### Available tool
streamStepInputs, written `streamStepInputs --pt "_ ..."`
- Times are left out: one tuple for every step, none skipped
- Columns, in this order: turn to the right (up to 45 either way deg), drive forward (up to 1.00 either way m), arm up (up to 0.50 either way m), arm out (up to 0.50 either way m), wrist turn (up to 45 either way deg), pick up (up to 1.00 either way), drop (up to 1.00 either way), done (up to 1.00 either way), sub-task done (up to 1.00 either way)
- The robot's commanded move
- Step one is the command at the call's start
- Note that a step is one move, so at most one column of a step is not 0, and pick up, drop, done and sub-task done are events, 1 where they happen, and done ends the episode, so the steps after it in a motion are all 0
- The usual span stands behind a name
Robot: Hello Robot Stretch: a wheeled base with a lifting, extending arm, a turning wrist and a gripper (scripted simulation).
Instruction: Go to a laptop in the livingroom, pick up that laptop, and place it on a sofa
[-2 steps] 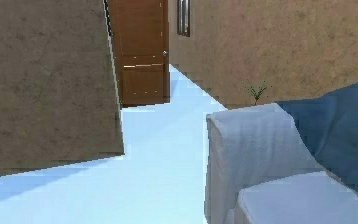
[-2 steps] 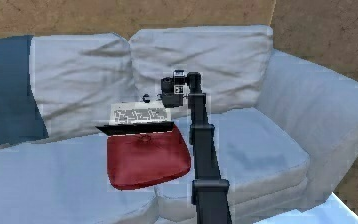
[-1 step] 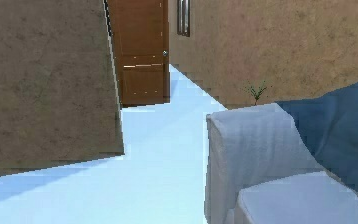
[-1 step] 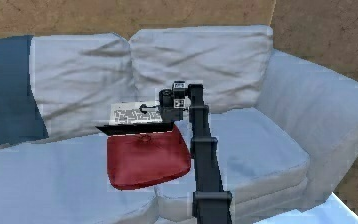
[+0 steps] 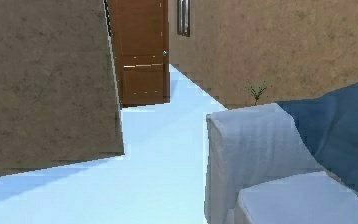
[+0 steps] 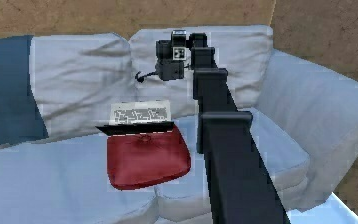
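A laptop (image 6: 144, 150) with a pale keyboard half lies on a dark red cushion on the seat of a light grey sofa (image 6: 237, 60) in the arm side view. The arm's dark bar (image 6: 222, 130) rises over the seat to the sofa's back cushions. At its far end sits the gripper (image 6: 145, 72), up the picture from the laptop, against a back cushion. I cannot tell whether it holds anything. The same sofa (image 5: 252, 150) stands at the forward view's right, with a blue cover (image 5: 337, 130) over part of it.
Blue fabric (image 6: 12, 90) drapes the sofa at the arm side view's left. Ahead, pale floor (image 5: 157, 150) runs to a brown wooden door (image 5: 142, 50). A brown wall (image 5: 47, 80) stands close on the left. A small plant (image 5: 257, 92) and a wall picture (image 5: 184, 15) are farther off.
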Motion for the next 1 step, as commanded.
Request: streamStepInputs --pt "0.0 0.0 0.0 0.0 -45.0 0.0 0.0 0.0 0.0"
